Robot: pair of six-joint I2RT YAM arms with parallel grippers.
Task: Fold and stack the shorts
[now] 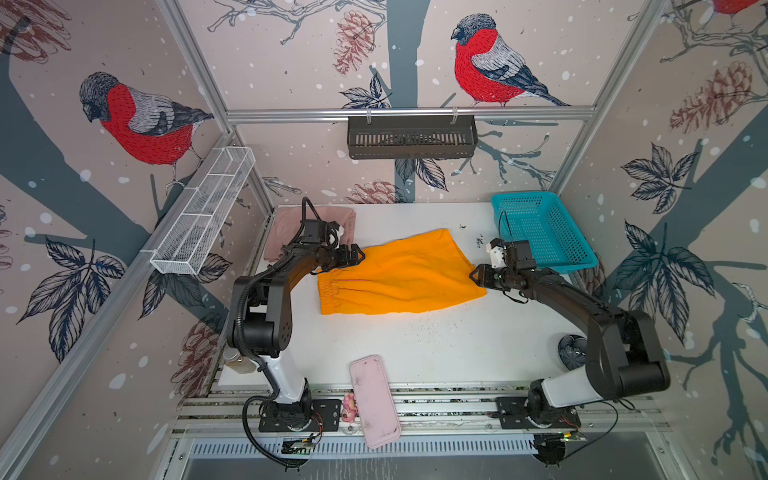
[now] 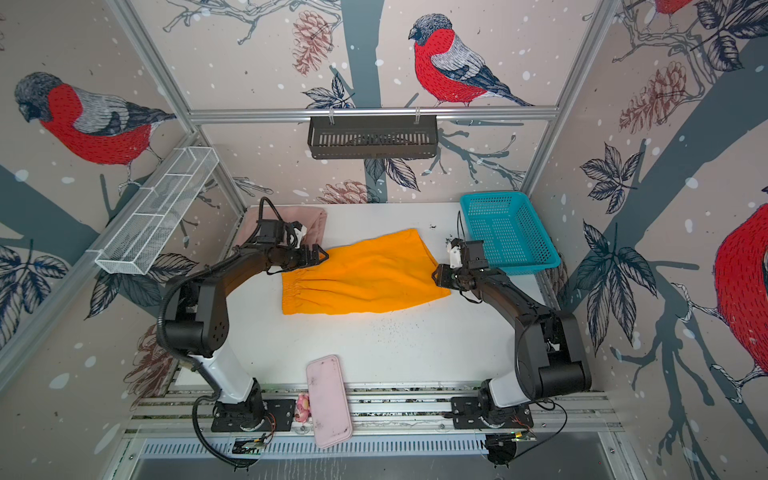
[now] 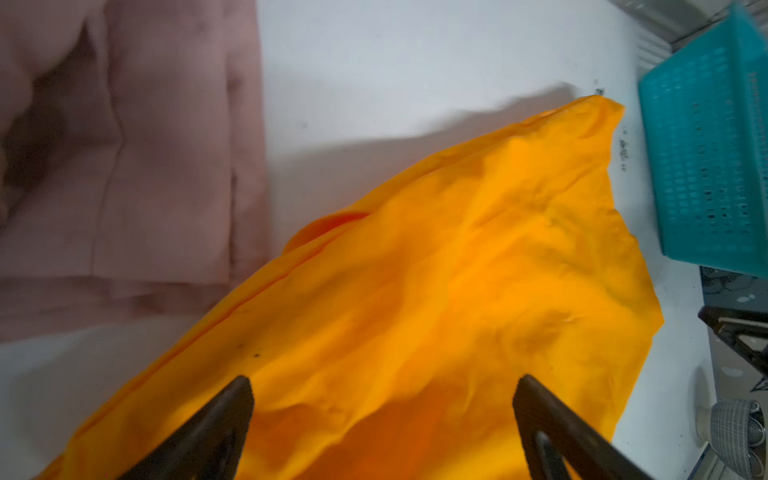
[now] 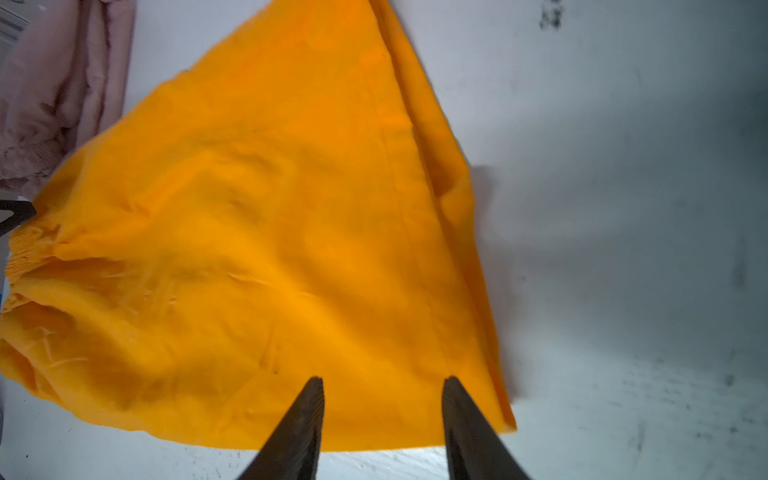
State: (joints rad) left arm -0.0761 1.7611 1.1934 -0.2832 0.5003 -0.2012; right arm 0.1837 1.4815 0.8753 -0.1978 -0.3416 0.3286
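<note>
Beneath left end effector point(image 1: 359, 254), orange shorts point(image 1: 399, 276), waistband corner

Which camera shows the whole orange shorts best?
The overhead camera: in both top views the orange shorts lie whole, waistband to hem, on the table. Both wrist views are close-ups that crop the cloth at the frame edge.

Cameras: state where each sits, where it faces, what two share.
Top views: overhead, looking down on the white table; both arms show.
Left wrist: behind the left gripper, fingers showing, facing over the bright orange cloth shorts toward the teal mesh basket.
Right wrist: behind the right gripper, fingers showing, facing them from the opposite end.
Shared: both wrist views catch the dusty pink shorts.
</note>
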